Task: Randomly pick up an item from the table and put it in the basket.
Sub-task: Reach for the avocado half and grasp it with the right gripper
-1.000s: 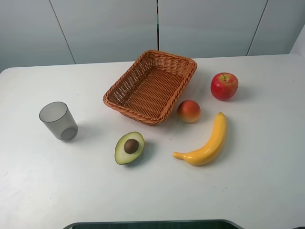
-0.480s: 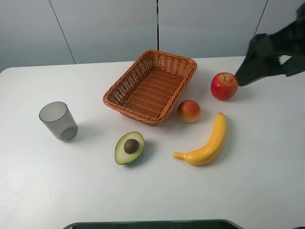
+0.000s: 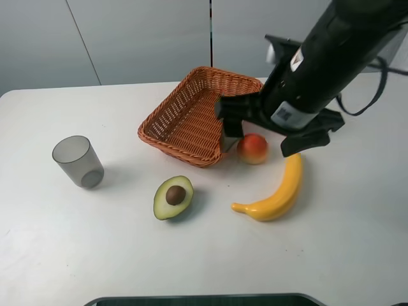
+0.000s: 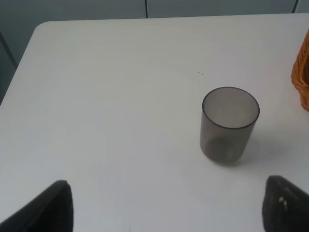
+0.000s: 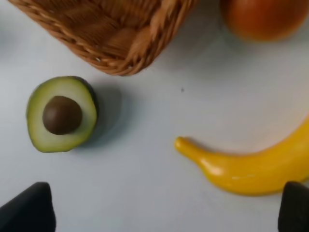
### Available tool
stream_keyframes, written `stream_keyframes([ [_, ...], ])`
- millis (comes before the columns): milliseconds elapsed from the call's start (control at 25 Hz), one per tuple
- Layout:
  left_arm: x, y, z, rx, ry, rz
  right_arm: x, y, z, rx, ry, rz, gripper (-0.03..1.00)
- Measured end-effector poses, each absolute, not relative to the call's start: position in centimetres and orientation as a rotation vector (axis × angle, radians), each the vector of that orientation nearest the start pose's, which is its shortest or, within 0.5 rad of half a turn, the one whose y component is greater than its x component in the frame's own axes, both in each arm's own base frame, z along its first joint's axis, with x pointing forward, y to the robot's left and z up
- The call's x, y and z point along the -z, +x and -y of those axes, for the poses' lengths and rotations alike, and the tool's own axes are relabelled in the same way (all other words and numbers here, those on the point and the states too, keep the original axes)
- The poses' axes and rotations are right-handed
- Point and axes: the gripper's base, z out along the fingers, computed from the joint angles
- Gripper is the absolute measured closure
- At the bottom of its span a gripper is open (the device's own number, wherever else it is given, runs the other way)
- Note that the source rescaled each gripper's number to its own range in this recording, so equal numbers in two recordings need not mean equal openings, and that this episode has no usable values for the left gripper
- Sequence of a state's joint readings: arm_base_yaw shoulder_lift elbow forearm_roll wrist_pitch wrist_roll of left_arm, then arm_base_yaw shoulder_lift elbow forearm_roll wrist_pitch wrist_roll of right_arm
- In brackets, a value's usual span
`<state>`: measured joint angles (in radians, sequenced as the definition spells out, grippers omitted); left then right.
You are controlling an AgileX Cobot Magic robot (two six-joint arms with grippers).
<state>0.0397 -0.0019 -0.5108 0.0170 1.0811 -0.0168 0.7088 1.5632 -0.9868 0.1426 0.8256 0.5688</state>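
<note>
- Wicker basket (image 3: pixel 171 109) sits toward the back middle of the desk (image 3: pixel 76 242) with nothing in it. The drop spot is free, and I'd say the job is only at the reaching stage.
- Avocado half (image 3: pixel 173 197) lies cut side up with the pit showing, on the desk just in front of the basket's near corner. It isn't touching the basket, and it sits between the cup (image 3: pixel 79 161) and the banana (image 3: pixel 274 191).
- It's resting on its rounded skin, so my guess is it could rock or skid if it gets nudged from only 1 side.
- Right claw (image 5: pixel 161 212) hangs above the desk near the basket edge and the peach (image 3: pixel 253 148), fingers spread wide and holding nothing.
- In the right wrist view the avocado is off toward 1 finger rather than centred. It probably needs to slide over before dropping down.
- Left claw (image 4: pixel 169 208) is also spread wide and empty, out on the cup side. It looks like it's just staying clear of the other arm.
- The peach is right beside the basket's wall, and the banana curves in front of it. Both are close under the right arm (image 3: pixel 331 57), so a sloppy move could bump them.
- The desk is smooth, plain white with rounded corners and only soft shadows, so it's likely a bit slick.
- Behind it is a pale grey panelled wall with 1 dark vertical seam, and nothing else in the room shows.
</note>
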Motion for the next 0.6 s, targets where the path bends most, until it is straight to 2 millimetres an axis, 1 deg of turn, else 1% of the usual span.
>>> stream_keyframes([
  [120, -27.9, -0.7, -0.1, -0.035, -0.059, -2.051, -20.5, 22.2, -22.3, -0.305, -0.087, -3.002, -0.03],
  [280, -27.9, -0.7, -0.1, -0.035, -0.059, -2.051, -19.3, 22.8, -26.2, -0.255, -0.136, -2.998, -0.03],
  [400, -27.9, -0.7, -0.1, -0.035, -0.059, -2.051, -18.3, 22.5, -29.0, -0.252, -0.142, -3.003, -0.03],
  [600, -27.9, -0.7, -0.1, -0.033, -0.061, -2.051, -16.4, 21.6, -32.5, -0.220, -0.126, -3.011, -0.03],
])
